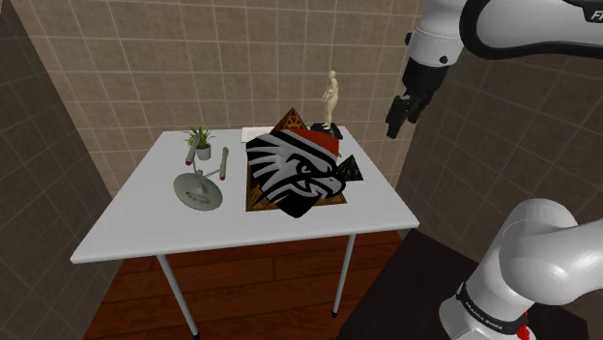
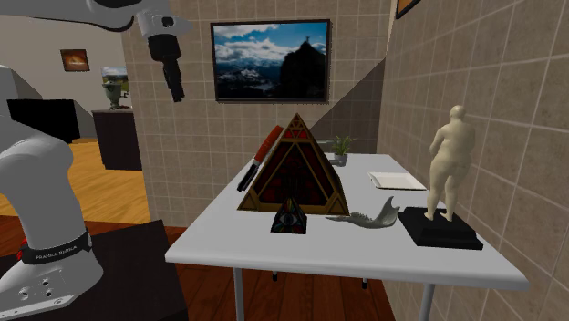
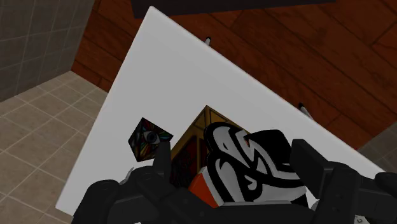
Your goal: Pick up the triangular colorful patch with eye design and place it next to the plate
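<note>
Gripper [image 1: 395, 124] open wide, empty, raised well clear of the table [image 1: 145, 222]. Patch [image 2: 290, 217] sits on the table just beside the pyramid [image 2: 296, 169].

Patch [image 1: 352, 171] almost wholly in view beside eagle emblem [image 1: 300, 174]; pyramid [image 1: 291, 121] mostly covered. Arm [image 1: 522, 29] cut off by shoulder view's top edge.

shoulder: high over table [image 1: 135, 217] | exterior: low, end-on | wrist: from above
</note>
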`<state>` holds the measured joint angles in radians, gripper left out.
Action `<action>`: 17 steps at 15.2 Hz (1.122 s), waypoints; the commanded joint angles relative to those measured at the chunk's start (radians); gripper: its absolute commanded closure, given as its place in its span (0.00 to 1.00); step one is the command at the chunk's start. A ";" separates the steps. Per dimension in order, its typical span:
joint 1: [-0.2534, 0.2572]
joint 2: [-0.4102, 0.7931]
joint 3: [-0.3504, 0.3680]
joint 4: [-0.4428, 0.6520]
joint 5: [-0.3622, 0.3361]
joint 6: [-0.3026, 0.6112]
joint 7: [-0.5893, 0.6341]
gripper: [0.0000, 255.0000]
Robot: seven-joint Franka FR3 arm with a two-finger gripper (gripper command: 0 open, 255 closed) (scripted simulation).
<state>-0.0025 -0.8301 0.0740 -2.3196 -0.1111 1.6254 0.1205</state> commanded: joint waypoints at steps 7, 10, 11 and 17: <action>-0.056 0.016 -0.032 -0.179 -0.031 0.288 0.078 0.00; -0.089 0.052 -0.047 -0.248 -0.051 0.440 0.120 0.00; -0.101 0.069 -0.052 -0.268 -0.058 0.492 0.135 0.00; -0.184 0.217 -0.073 -0.347 -0.108 0.812 0.231 0.00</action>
<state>-0.1732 -0.6425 -0.0007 -2.6557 -0.2110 2.3763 0.3285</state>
